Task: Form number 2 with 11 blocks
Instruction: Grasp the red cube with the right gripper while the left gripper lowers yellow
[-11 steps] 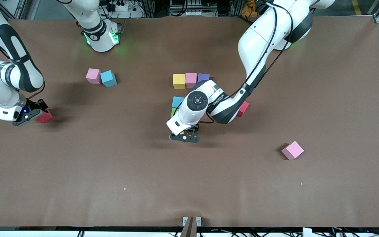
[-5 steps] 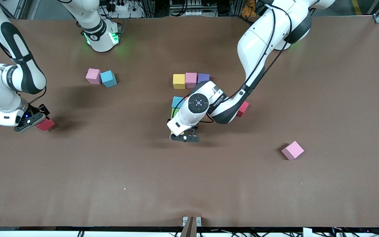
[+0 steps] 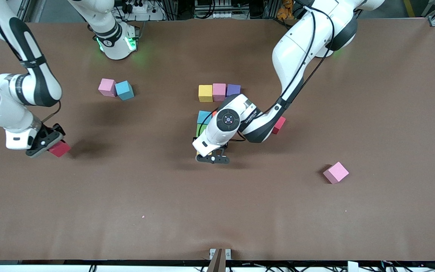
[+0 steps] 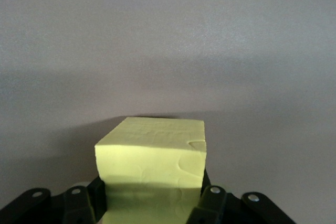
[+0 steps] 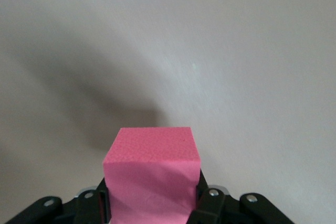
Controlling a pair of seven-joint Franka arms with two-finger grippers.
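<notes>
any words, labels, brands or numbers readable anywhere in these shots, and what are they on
No text can be read.
A line of dark lettering runs along the left arm's wrist, too small to read.
The right arm's wrist bears similar lettering, also too small.
The blocks carry no print: the yellow block, the red block and the blocks in the row are plain.

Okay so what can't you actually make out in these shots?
- Front view: the digit's middle, between the top row and the left tool, is covered by the left arm; only a blue cube, part of a green cube and a sliver of an orange-red cube show.
- Front view: the yellow cube in the left tool is hidden under the wrist.
- Front view: a red cube is half covered by the left forearm.
- Right wrist view: the red cube in the right tool is cut off by the frame edge.
</notes>
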